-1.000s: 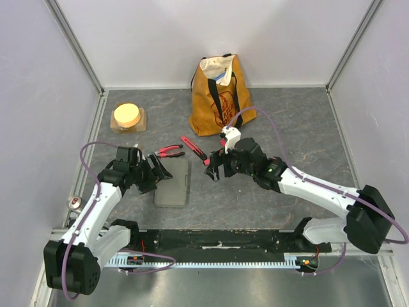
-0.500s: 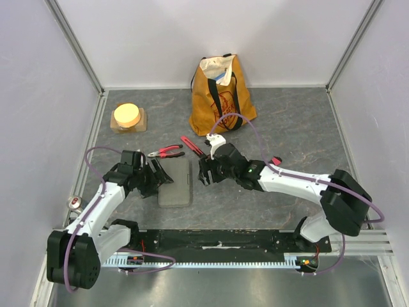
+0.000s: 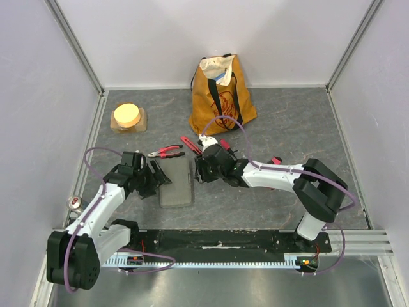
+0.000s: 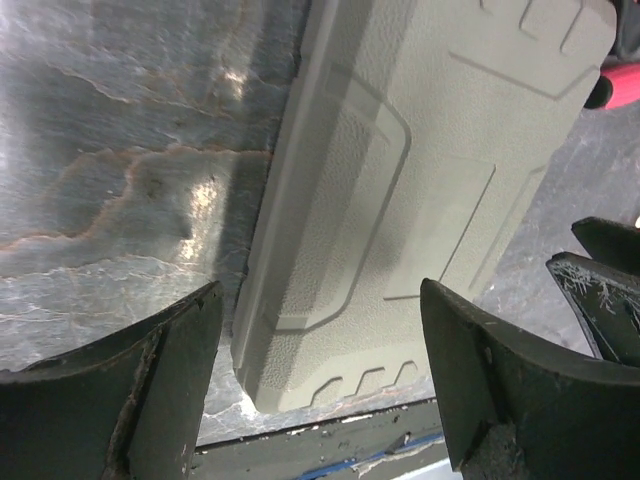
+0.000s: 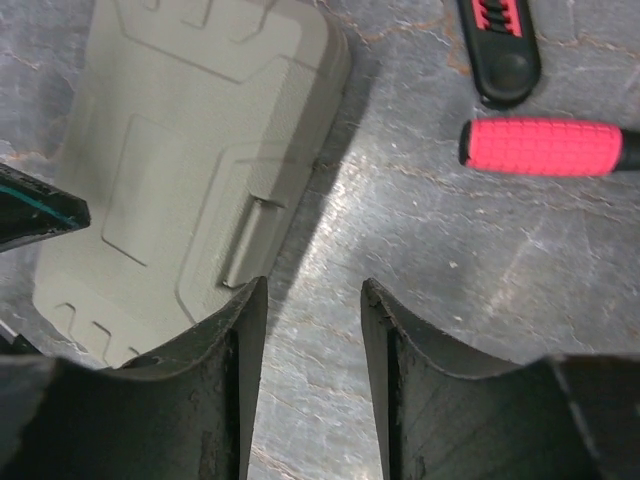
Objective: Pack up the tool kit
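Closed tool-kit case, light grey-beige, lying flat on the table between my two arms. My left fingers are spread wide at the case's left edge, above its embossed lid, and grip nothing. My right fingers hang at the case's right edge, roughly half apart; only bare table shows in the gap, so nothing is held. Red-and-black pliers lie just beyond the case's far end. A red-handled tool and a black-and-red tool lie near the case, not touching it. A mustard tote bag stands well behind.
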